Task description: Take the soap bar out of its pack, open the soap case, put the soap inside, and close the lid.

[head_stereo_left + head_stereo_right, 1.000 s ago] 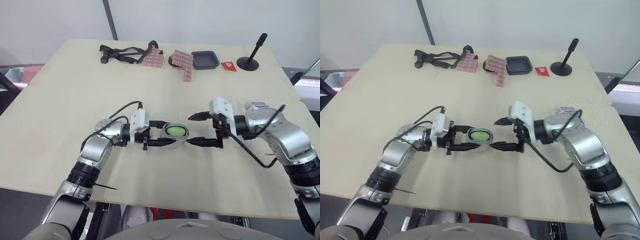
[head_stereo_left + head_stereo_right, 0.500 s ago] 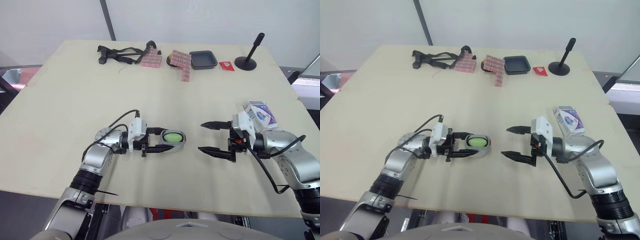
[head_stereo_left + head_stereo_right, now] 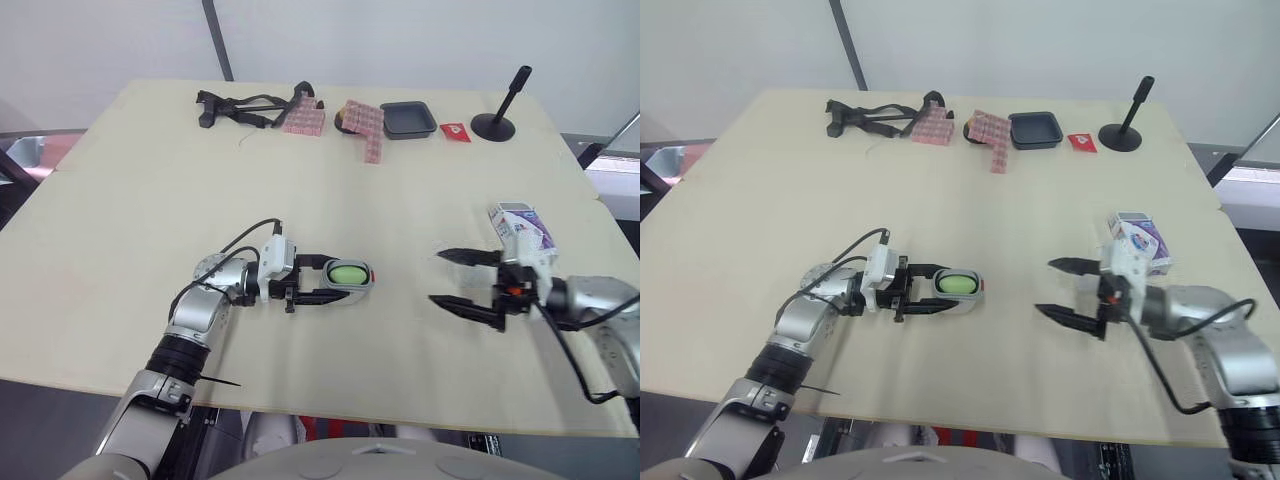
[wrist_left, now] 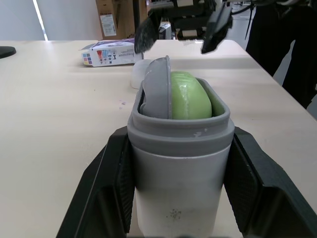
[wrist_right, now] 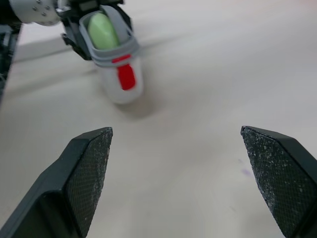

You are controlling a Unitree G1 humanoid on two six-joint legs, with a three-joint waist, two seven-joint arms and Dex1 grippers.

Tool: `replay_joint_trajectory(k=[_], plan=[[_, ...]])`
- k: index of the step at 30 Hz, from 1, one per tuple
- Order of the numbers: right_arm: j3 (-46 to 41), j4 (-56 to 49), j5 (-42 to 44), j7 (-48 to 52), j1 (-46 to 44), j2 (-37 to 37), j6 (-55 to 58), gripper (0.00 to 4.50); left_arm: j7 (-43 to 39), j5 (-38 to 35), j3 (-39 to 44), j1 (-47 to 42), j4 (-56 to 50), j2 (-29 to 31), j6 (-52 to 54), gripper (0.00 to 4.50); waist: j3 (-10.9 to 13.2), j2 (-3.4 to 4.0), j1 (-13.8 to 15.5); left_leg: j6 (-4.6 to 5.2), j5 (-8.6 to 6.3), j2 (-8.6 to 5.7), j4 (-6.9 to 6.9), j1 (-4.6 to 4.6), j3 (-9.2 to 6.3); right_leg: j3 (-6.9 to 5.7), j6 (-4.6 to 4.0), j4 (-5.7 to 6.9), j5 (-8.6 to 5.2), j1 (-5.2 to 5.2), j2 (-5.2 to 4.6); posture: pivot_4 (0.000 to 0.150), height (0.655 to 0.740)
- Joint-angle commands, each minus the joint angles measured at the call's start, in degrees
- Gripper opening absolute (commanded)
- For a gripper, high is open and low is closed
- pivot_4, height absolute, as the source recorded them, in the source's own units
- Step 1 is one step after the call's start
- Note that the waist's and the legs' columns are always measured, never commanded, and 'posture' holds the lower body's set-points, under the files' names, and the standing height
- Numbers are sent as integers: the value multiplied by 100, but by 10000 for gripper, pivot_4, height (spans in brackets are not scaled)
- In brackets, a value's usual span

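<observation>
We see the left pincer [image 3: 336, 278] pinching the open soap case [image 3: 362, 284] on the tabletop [image 3: 150, 180], green soap [image 4: 190, 96] inside; the right pincer [image 3: 437, 276] hangs spread, apart, near the soap pack [image 3: 520, 225].

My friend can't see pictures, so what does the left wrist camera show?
The left claw grips a grey soap case holding the green soap, its lid not closed. Beyond it are the soap pack on the table and the open right claw.
</observation>
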Motion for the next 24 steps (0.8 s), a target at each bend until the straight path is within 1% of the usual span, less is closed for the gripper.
replay_joint_trajectory(k=[1,3,6,9,13,16,18,20,24], plan=[[-595,435,-15,209,127,-338,-313,44542,6,-10,3,-42,-110,5,-39,19225,0,0,-7,0,0,0,0,0,0,0,0,-2,0,3,0,1500,7400],[-808,785,-125,321,203,-603,-464,44542,2,-14,-15,-29,-166,10,-17,19225,0,0,-10,2,-1,-1,0,0,0,0,0,-4,0,4,-1,1500,7400],[-894,1256,-383,568,307,-1071,-696,44542,-18,-33,-31,-35,-222,12,16,19225,1,-1,-14,4,-2,-1,0,0,-2,-1,0,-15,0,10,-1,1500,7400],[-845,1958,-911,818,274,-1760,-1047,44542,-39,-100,-45,-22,-323,0,116,19225,1,0,-18,8,-4,-2,0,0,-2,-3,0,-21,0,14,-1,1500,7400],[-536,2256,-1357,1078,181,-2354,-1303,44542,-65,-117,-76,10,-366,-4,179,19225,1,0,-25,11,-5,1,0,1,-3,-5,0,-37,0,19,2,1500,7400],[-173,2133,-1707,1167,-75,-2869,-998,44542,-75,-78,-126,35,-357,-15,162,19225,1,1,-24,13,-6,2,1,-1,-3,-4,1,-35,0,21,4,1500,7400],[269,1604,-1891,1150,-675,-3205,-348,44542,-59,-53,-148,25,-342,-29,154,19225,2,4,-46,16,-8,2,3,0,-3,-4,1,-34,1,22,4,1500,7400],[766,1027,-2046,1144,-1339,-3335,330,44542,-44,-48,-145,5,-328,-40,165,19225,1,17,-84,18,-7,1,7,2,-2,0,2,-34,1,21,4,1500,7400],[1531,510,-2445,1265,-2021,-3361,751,44542,-36,-64,-161,-27,-313,-63,191,19225,8,3,-45,20,-5,19,7,-1,-6,-15,1,-21,0,21,12,1500,7400]])
